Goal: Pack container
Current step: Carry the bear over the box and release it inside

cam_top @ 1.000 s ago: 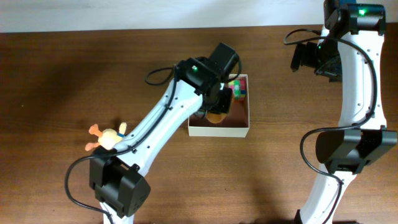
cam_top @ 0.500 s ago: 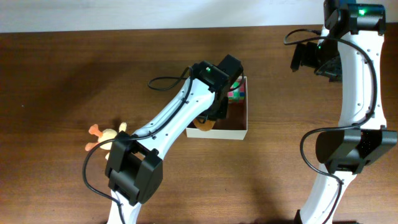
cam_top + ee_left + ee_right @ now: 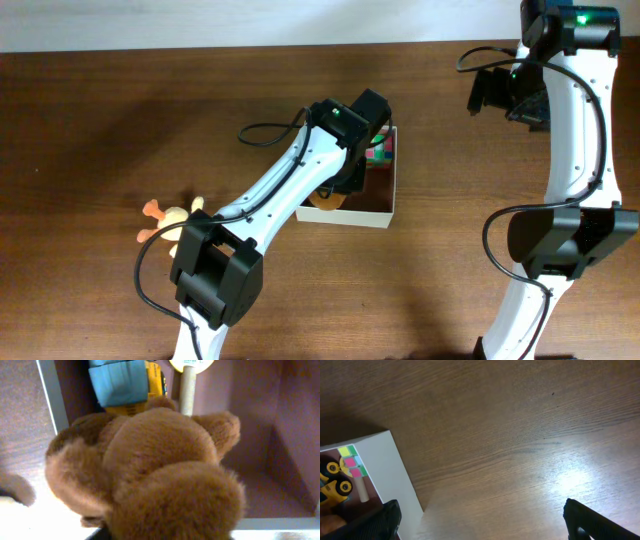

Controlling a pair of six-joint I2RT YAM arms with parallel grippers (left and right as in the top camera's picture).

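Container (image 3: pixel 346 216) shifted slightly left, brown plush (image 3: pixel 150 460), yellow truck (image 3: pixel 329 492), coloured blocks (image 3: pixel 380 152) inside

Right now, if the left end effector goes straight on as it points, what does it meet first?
The brown plush toy, lying in the container; it fills the view, probably very close.

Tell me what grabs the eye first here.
A fluffy brown plush toy fills the left wrist view, at a corner of the white container at the middle of the table, beside a blue-and-yellow toy. A small orange-and-yellow plush lies far left of it, not yet packed.
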